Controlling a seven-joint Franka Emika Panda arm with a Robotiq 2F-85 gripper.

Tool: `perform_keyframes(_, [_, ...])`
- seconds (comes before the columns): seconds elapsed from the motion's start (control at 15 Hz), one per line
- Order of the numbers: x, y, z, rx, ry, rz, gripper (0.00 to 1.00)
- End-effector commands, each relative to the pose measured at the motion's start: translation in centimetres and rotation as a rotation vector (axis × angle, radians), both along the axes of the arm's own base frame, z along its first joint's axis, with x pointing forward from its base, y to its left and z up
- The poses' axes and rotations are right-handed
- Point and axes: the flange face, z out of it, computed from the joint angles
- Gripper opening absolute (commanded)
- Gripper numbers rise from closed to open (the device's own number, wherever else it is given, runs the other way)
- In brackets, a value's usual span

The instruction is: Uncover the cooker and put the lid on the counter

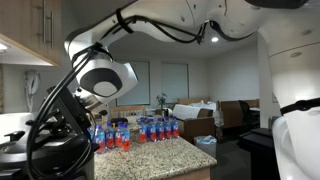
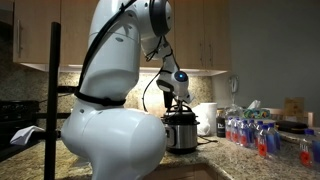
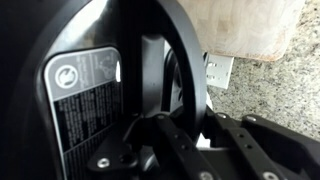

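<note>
Wrist view is filling from its left edge with the lid (image 3: 85, 90), black and bearing a white-printed label (image 3: 82, 95) too blurred to read; its rim is running off the frame. In an exterior view the white arm (image 2: 115, 95) is blocking the middle, so the cooker (image 2: 181, 135) is showing only at 3 o'clock of it, and I cannot tell whether the lid is sitting on it. Speckled counter (image 3: 265, 105) is lying at the right, a wall outlet (image 3: 220, 72) sitting above it. Cabinets (image 2: 205, 35) are hanging behind and bottles (image 2: 250, 132) are standing further right. The gripper (image 3: 190, 142) is showing at 6 o'clock, fingers (image 3: 150, 150) closed on the lid's handle, which is pointing towards 12 o'clock.
</note>
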Motion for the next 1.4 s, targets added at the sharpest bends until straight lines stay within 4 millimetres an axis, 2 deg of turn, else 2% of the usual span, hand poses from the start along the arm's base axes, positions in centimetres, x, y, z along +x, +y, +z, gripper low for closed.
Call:
perform_keyframes(0.0, [1.3,-0.3,2.3,0.006,-0.124,-0.025,0.07])
perform_keyframes(0.53, [0.2,-0.5,0.7,-0.034,-0.176,-0.007,0.07])
perform_keyframes(1.0, [-0.3,-0.3,0.1,-0.040,-0.152,-0.002,0.07])
perform_keyframes(1.07, [-1.1,-0.2,-0.4,-0.028,-0.110,-0.013,0.07])
perform_keyframes(1.33, [-1.1,-0.2,-0.4,-0.029,-0.110,-0.013,0.07])
